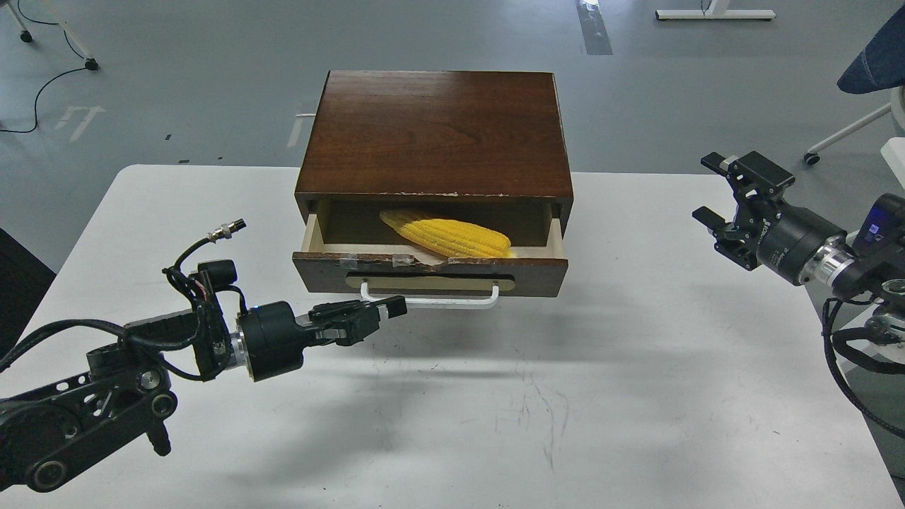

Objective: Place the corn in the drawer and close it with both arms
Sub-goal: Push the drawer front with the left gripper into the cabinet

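The dark brown cabinet (pixel 438 131) stands at the back middle of the white table (pixel 636 367). Its drawer (pixel 429 272) is partly open, pale wood inside. The yellow corn (pixel 447 235) lies inside the drawer, its left tip under the cabinet top. My left gripper (pixel 397 305) is shut, its tip against the left end of the white handle (pixel 452 302). My right gripper (pixel 709 187) is open and empty, held in the air to the right of the cabinet.
The table's far edge runs just behind the cabinet's front half; grey floor lies beyond. A blue office chair (pixel 873 63) stands at the far right. Cables trail from both arms.
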